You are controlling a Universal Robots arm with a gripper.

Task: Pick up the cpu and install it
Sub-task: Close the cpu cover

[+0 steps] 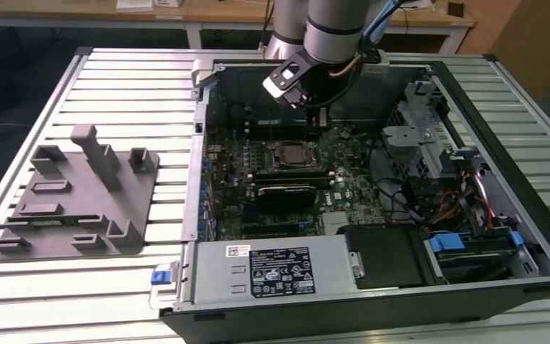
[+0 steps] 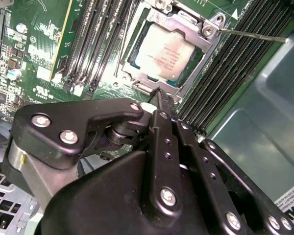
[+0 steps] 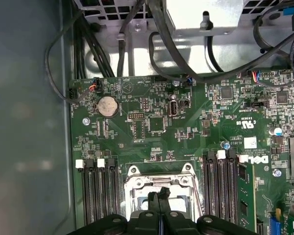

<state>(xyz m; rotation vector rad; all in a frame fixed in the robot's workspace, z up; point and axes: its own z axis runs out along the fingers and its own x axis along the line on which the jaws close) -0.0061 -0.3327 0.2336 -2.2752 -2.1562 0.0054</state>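
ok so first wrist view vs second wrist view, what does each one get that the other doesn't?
First wrist view: coin cell battery, black cables beyond the board's edge.
Second wrist view: the cpu lying in the socket frame, silvery top in plain sight, and a thin metal lever.
Both: the shut gripper near the socket frame, memory slots, green motherboard.

cpu (image 2: 162,51): matt metal top, prob.

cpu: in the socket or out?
In. In the second wrist view the cpu lies flat inside the socket frame, silvery top up. The gripper, shut and empty, hangs near it.
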